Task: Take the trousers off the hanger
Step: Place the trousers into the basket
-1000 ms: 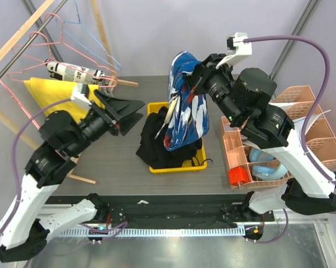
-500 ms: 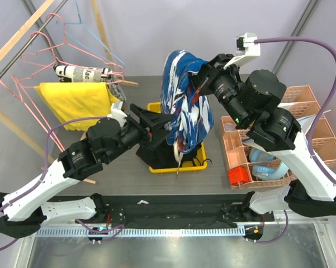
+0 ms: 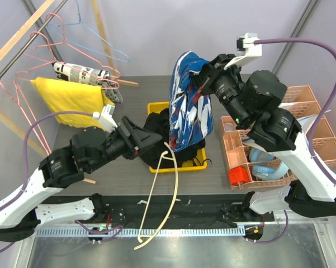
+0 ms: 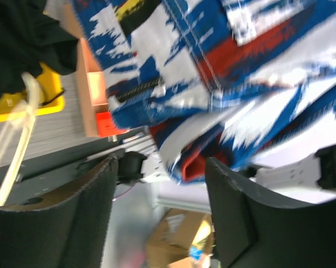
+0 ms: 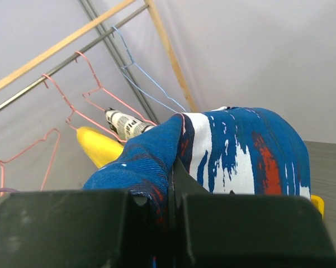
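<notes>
Right tool (image 3: 201,78): raised high over the tabletop (image 3: 134,95); jaws closed, pinching a fold at the top of the trousers.
Trousers (image 3: 187,111): blue, white and red print; hung straight down from the right tool, with the lower edge over the yellow bin.
Left tool (image 3: 154,140): jaws spread wide with nothing between them; tips pointed at the lower part of the trousers, close to the cloth; contact could not be told.
Hanger (image 3: 166,190): cream, blurred; outside the trousers and below the left tool; one shoulder end near that tool's tips, the rest trailing past the near tabletop edge; gripped by neither tool.
Yellow bin (image 3: 197,163): beneath the right tool, just past the left tool's tips; held black clothes (image 3: 156,125).
Orange baskets (image 3: 302,100): on the tabletop, to the right of the right tool.
Yellow garment (image 3: 67,100): draped well to the left of the left tool, among pink hangers (image 3: 28,61).
</notes>
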Robot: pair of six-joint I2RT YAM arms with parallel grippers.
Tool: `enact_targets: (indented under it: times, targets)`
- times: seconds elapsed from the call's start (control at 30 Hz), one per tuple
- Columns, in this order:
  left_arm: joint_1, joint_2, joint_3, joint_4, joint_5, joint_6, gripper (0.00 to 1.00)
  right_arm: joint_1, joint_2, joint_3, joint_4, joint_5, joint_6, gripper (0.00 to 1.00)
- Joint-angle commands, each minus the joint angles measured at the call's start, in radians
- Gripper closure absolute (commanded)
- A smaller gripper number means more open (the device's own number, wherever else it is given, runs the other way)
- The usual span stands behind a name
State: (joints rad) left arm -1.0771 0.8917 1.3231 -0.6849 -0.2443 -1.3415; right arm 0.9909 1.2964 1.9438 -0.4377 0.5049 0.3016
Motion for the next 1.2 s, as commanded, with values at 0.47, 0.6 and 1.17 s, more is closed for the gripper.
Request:
enact_targets:
  times: [0.47,0.6,1.17]
  targets:
    - [-0.004,-0.145,0.057,-0.399,-0.011,0.186,0.43,-0.057,0.2,-0.368,0.053,0.193,-0.073,0.99]
    - [-0.004,-0.056,0.005,-0.449,0.083,0.234,0.48,-0.139,0.361,-0.368,0.037,0.113,-0.084,0.99]
    - [-0.282,0.183,-0.266,-0.216,0.142,0.291,0.26,-0.302,0.568,-0.241,-0.315,-0.218,0.025,0.81]
